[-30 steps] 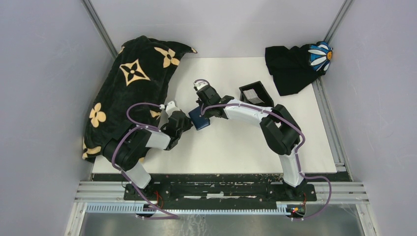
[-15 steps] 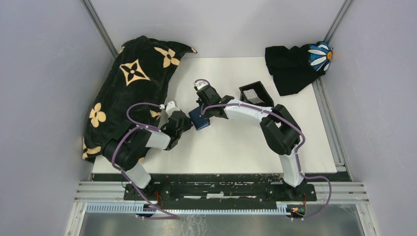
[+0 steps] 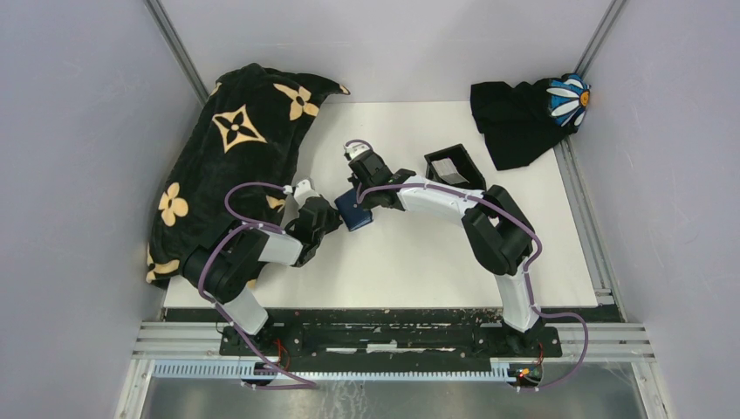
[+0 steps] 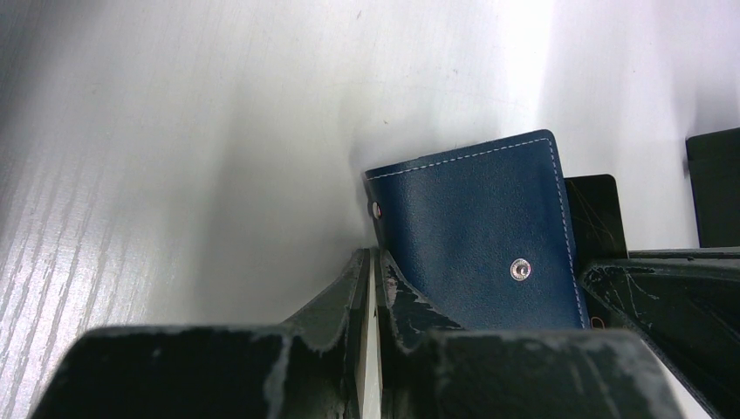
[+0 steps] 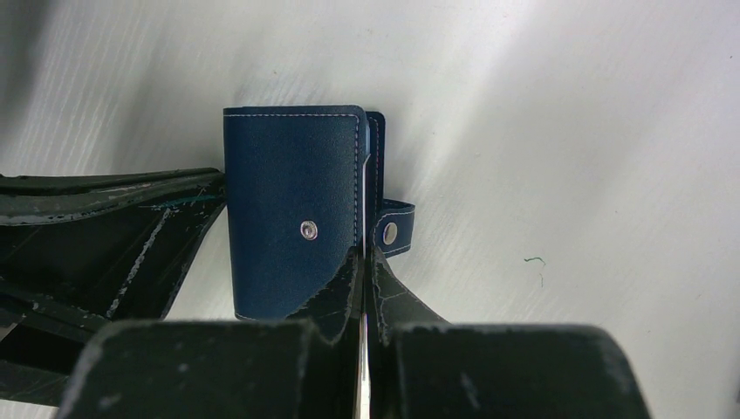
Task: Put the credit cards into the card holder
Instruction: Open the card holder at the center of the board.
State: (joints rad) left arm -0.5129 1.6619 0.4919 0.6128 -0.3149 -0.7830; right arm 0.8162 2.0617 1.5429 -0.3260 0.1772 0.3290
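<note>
The card holder (image 3: 352,210) is a navy wallet lying on the white table (image 3: 419,262) between my two grippers, cover closed and snap tab (image 5: 390,231) undone. My left gripper (image 3: 326,215) is at its left edge (image 4: 376,209); the jaws are shut with no card between them. My right gripper (image 3: 363,188) is shut on a thin card seen edge-on, its tips (image 5: 363,254) over the wallet's opening edge beside the tab. A dark card-like piece (image 4: 595,218) pokes out behind the wallet. A pale card lies in the black tray (image 3: 454,168).
A black cloth with tan flowers (image 3: 227,166) covers the table's left side. A black cloth with a daisy patch (image 3: 528,113) lies at the back right corner. The walls close in on both sides.
</note>
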